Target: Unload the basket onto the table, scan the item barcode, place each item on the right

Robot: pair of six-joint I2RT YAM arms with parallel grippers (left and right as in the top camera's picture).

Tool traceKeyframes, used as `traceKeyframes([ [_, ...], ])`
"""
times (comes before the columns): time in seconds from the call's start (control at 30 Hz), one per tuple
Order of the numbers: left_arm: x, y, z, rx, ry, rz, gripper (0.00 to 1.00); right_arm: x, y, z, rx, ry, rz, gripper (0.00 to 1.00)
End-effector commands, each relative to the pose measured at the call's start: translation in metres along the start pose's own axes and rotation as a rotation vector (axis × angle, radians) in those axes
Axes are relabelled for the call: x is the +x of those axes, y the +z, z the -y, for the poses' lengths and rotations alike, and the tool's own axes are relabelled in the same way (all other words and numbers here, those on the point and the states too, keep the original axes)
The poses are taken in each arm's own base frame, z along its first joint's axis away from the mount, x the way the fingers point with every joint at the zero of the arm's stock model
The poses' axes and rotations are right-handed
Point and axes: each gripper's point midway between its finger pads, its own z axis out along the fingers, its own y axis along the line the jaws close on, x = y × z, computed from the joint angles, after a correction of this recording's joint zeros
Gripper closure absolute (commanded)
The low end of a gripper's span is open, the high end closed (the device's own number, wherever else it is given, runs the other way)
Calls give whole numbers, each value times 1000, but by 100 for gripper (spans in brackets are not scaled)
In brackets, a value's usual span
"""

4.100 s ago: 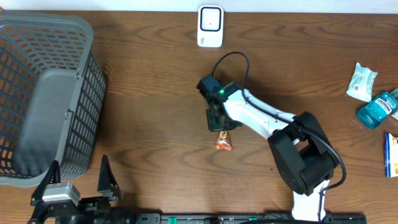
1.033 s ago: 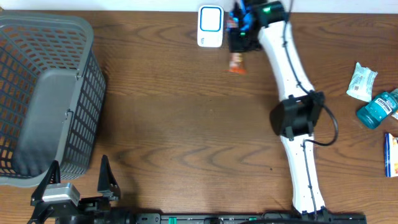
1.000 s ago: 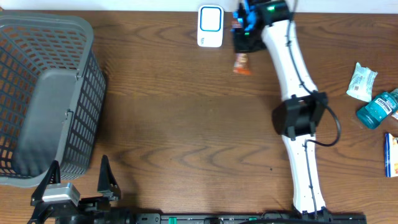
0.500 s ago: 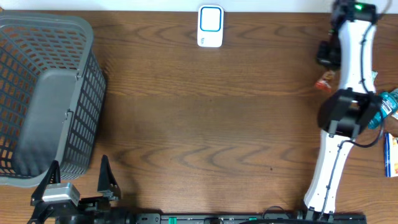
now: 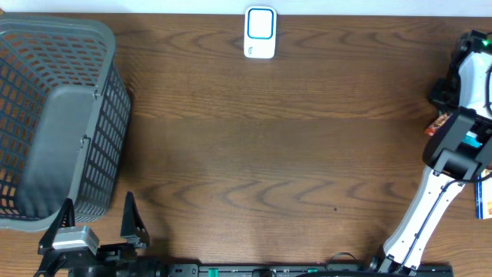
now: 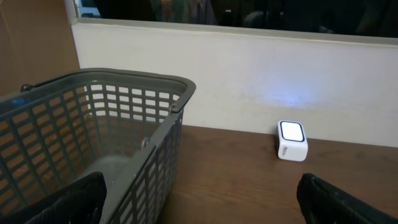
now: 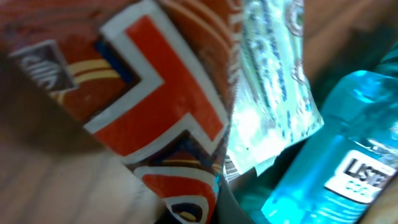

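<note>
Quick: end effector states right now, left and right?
Left end effector: open, holding nothing.
Right end effector: closed, holding the red-orange snack packet.

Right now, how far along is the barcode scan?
Looks done: the snack packet was held at the scanner a second ago. In hand: right pincer shut on it, now far right near the mouthwash bottle. Left: probably setting it down.
</note>
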Motion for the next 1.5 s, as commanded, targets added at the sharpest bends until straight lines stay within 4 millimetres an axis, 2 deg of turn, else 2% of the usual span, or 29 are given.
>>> traceKeyframes([
  [0.0, 1, -1, 1, 6, 6, 1, 2, -1, 7, 49, 89, 103, -7, 99],
  [0.1, 2, -1, 1, 6, 6, -1, 2, -3, 2, 53, -10, 149, -16, 98],
  [0.17, 2, -1, 1, 6, 6, -1, 2, -5, -7, 45, -117, 169, -16, 88],
  [0.2, 2, -1, 1, 6, 6, -2, 2, -9, -20, 37, -205, 181, -6, 69],
  [0.23, 2, -1, 1, 6, 6, -2, 2, -10, -25, 36, -230, 184, 1, 54],
  [0.27, 2, -1, 1, 6, 6, -1, 2, -16, -48, 30, -308, 190, 32, 17],
  [0.3, 2, -1, 1, 6, 6, -1, 2, -18, -60, 26, -341, 188, 50, 1],
  [0.47, -3, -1, 1, 6, 6, 18, 2, -23, -138, 11, -460, 155, 187, 1],
  [0.6, -10, 6, -4, -23, 0, 66, 2, -18, -206, 0, -499, 115, 319, 1],
  [0.83, -21, 34, -1, 1, -168, 193, 2, 19, -313, -35, -586, -1, 501, 1],
  [0.9, -13, 44, -1, 6, -246, 181, 2, 33, -338, -46, -612, -40, 542, 1],
  [0.97, 5, 58, -1, 4, -326, 134, 2, 46, -359, -55, -636, -74, 575, 1],
  [1.07, 41, 78, 4, 15, -379, 21, 2, 65, -385, -65, -668, -119, 617, 1],
  [1.2, 80, 101, 22, 93, -375, -106, 2, 83, -406, -71, -696, -155, 647, 1],
  [1.3, 93, 113, 30, 129, -376, -160, 2, 96, -411, -73, -701, -177, 638, 1],
  [1.47, 115, 131, 30, 114, -288, -246, 2, 115, -410, -73, -694, -207, 599, 1],
])
